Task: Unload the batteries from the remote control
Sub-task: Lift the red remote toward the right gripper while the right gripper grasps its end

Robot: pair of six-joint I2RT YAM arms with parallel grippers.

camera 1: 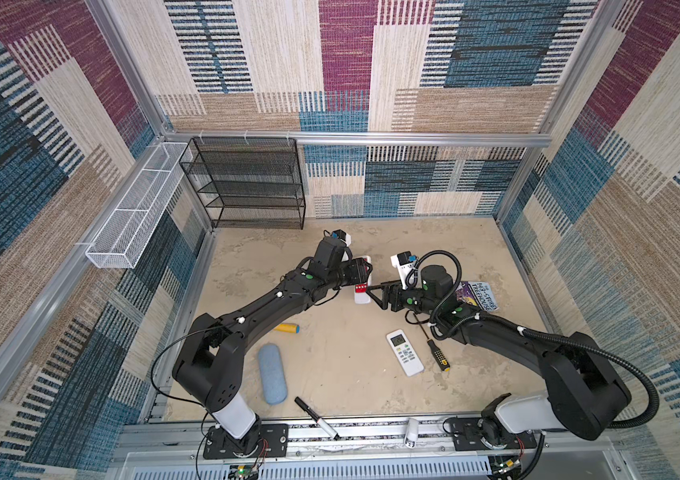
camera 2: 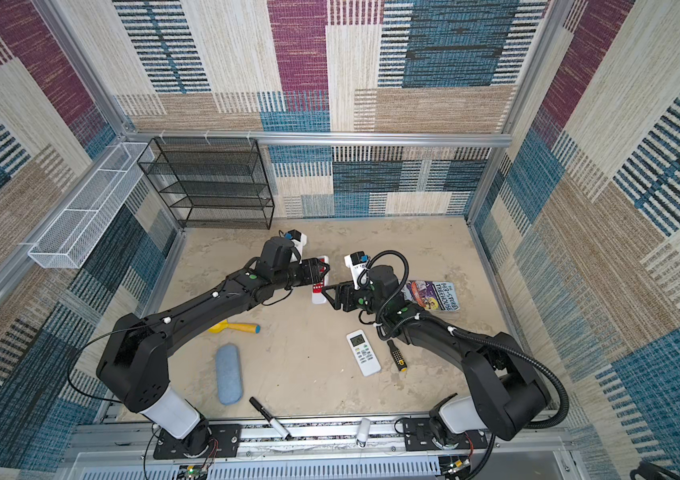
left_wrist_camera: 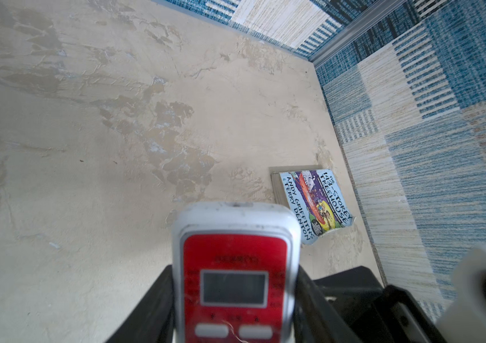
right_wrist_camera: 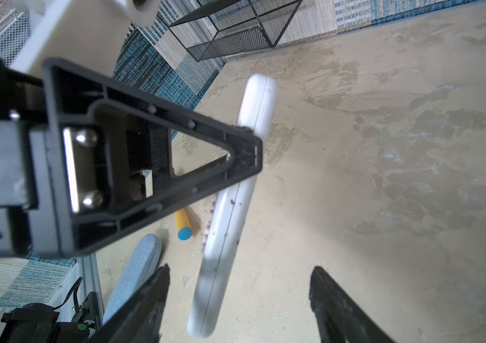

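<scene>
Left pincer [left_wrist_camera: 233, 297] clamps red-faced remote [left_wrist_camera: 234, 237] up off desk [left_wrist_camera: 87, 148], likely so right pincer [right_wrist_camera: 240, 276], jaws apart astride it, can work it.

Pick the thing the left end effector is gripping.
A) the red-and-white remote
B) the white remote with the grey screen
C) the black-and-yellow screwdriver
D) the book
A: the left end effector clamps the red-and-white remote by its sides, clear in the left wrist view.
</scene>
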